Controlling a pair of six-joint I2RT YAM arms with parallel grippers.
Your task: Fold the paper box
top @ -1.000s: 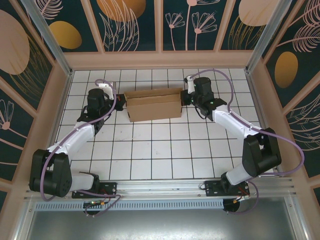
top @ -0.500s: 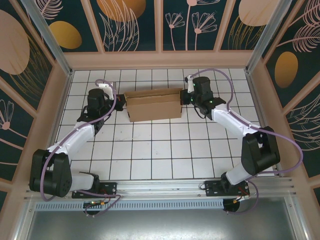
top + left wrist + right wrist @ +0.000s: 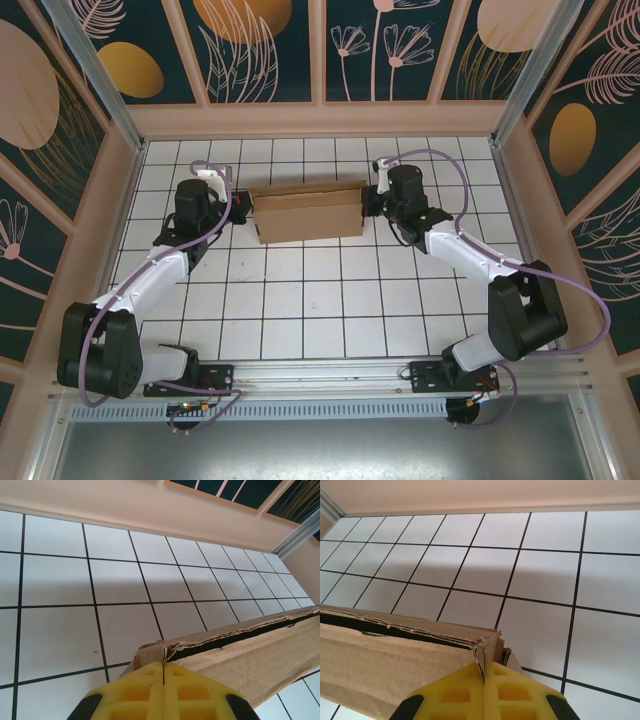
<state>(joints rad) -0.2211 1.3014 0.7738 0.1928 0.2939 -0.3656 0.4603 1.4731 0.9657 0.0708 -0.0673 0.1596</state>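
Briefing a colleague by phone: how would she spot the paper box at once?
Start at the white gridded table, toward its far side. There the paper box lies between the left tool and right tool, each shut on one end. It is plain brown cardboard against white tiles.

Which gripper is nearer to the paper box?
Neither: both touch it. The left gripper pinches the paper box at its left end; the right gripper at its right end.
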